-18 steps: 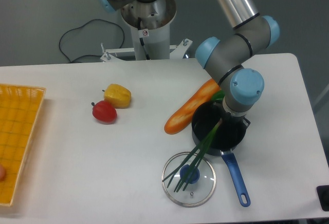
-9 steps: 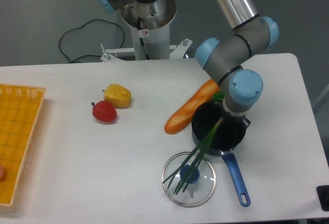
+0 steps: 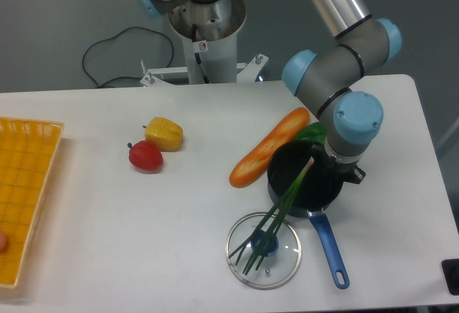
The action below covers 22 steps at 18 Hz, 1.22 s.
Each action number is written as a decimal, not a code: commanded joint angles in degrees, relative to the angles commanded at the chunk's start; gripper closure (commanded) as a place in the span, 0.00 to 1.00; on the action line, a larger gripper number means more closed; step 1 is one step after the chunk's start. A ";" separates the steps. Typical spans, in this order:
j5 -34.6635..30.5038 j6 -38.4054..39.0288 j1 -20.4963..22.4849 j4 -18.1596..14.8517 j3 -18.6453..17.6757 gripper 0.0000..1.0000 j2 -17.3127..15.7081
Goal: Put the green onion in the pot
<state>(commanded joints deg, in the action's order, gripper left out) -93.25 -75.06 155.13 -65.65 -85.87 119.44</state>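
The green onion [image 3: 285, 199] lies slanted, its pale end [image 3: 309, 163] inside the black pot [image 3: 315, 192] and its dark leaves hanging over the pot's front rim onto the glass lid. My gripper [image 3: 337, 168] hangs over the right side of the pot, mostly hidden under the blue-capped wrist. It stands just right of the onion's pale end, which shows free of it. The gripper is nearly shut, with nothing in it. The pot's blue handle [image 3: 328, 246] points toward the table's front edge.
A glass lid with a blue knob [image 3: 264, 242] lies in front of the pot. A long orange-brown baguette [image 3: 269, 148] and a green pepper [image 3: 312, 132] touch the pot's far side. A yellow pepper [image 3: 164, 133] and a red tomato [image 3: 145, 156] sit left of centre. A yellow basket [image 3: 25, 184] is at the far left.
The wrist has shifted right and slightly up, off the onion. The onion's pale end has been let go and now rests in the pot; the leaves have sagged a little.
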 joint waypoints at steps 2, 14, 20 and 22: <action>0.09 0.00 0.09 0.00 0.09 0.94 -0.09; 2.64 0.70 -0.44 -0.35 1.23 0.00 -0.97; 2.99 1.23 -1.93 -0.44 -1.14 0.00 -3.77; 2.90 3.59 -2.20 -0.53 -1.41 0.00 -4.13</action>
<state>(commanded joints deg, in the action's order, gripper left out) -90.35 -71.47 152.93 -66.18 -87.28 115.31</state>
